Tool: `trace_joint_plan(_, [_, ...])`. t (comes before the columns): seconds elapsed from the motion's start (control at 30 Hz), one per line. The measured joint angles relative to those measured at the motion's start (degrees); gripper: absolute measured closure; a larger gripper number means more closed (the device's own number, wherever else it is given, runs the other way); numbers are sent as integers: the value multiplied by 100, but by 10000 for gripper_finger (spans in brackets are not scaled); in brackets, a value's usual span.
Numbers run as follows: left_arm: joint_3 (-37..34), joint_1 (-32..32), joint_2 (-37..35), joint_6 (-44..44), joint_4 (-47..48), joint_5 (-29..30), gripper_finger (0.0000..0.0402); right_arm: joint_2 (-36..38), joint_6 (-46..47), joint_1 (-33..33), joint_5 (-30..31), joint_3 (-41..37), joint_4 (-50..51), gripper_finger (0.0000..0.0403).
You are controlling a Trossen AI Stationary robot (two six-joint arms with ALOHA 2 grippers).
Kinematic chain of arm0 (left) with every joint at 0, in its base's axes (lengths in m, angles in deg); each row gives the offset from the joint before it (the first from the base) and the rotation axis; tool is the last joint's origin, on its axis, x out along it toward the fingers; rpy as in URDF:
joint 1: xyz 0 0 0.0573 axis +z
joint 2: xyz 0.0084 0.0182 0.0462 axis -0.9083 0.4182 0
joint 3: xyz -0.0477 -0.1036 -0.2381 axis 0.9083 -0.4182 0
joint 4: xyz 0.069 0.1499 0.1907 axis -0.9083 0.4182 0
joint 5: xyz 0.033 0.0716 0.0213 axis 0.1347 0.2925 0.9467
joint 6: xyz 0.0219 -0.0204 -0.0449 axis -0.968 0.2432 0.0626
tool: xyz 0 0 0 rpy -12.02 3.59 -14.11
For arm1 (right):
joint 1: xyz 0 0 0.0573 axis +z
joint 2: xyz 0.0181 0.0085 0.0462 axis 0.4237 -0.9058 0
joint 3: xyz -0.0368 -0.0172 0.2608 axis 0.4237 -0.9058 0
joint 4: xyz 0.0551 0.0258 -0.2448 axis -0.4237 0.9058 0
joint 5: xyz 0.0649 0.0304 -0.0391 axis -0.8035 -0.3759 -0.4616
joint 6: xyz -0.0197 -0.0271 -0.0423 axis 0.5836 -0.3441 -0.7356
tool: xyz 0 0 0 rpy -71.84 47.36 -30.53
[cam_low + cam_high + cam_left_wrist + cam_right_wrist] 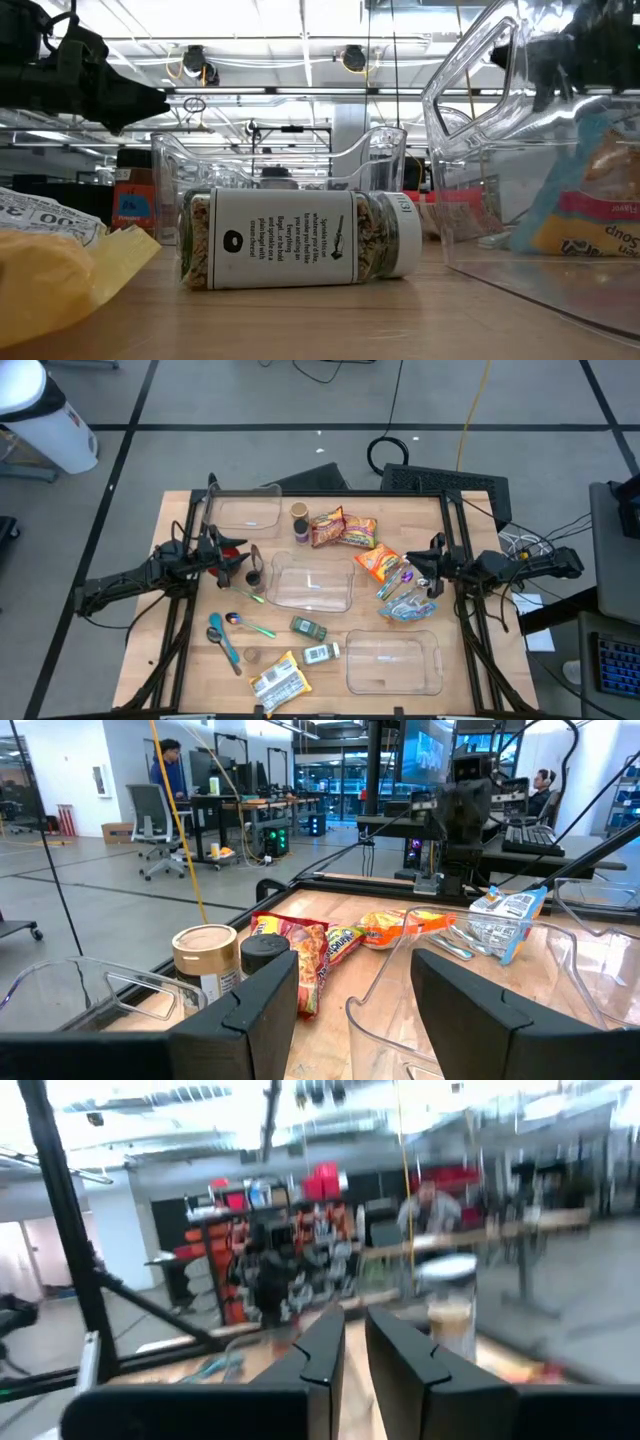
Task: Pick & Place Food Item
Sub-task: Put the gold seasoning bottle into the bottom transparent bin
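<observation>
- The food item is not singled out: snack packets (343, 530) lie at twelve o'clock of the middle clear container (312, 585), an orange packet (378, 563) at its three o'clock, and a blue-and-white pouch (408, 606) farther toward four o'clock. Nothing is lifted yet.
- The left gripper (232, 559) hovers at nine o'clock of that container, fingers (262, 1010) apart and holding nothing. Its risk: the container's rim sits right ahead of the fingers, so a forward reach may shove the tub or knock over the small jars (207, 960) beside it.
- The right gripper (428, 567) hangs at three o'clock of the orange packet, fingers (320, 1345) nearly together and empty. Descending like that, it would likely press on a packet rather than straddle it.
- The packets overlap, so a pinch could drag a neighbour along.
- A spice jar (295, 238) lies on its side near six o'clock and could roll if bumped.
</observation>
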Motion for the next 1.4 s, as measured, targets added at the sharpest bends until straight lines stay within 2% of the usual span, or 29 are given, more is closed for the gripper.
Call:
trace_joint_plan(0.07, [0,0,0,0,2,-1,201,-211,-207,0,-128,144,-146,367])
trace_joint_plan(0.17, [1,1,0,0,2,1,201,-691,-251,2,-126,542,151,367])
trace_joint_plan(0.3, [-1,0,1,0,1,-4,201,-1462,-409,2,-119,1581,-156,367])
trace_joint_plan(0.47, [0,-1,0,0,-3,-4,201,-2831,-1006,2,-120,2839,61,367])
trace_joint_plan(0.6, [1,-1,0,0,-3,-6,201,-3785,-697,0,-112,3513,160,367])
trace_joint_plan(0.73, [1,-2,0,0,-3,-4,201,-4475,-380,-47,-117,3631,204,367])
trace_joint_plan(0.9, [-1,0,0,0,-3,-5,201,-4858,17,-127,-114,3652,44,367])
trace_joint_plan(1.07, [1,1,0,0,-5,-4,201,-4906,-108,-412,-110,3659,-779,367])
trace_joint_plan(1.4, [-1,-1,0,0,-5,-4,201,-4821,92,-1816,-108,3661,-1088,367])
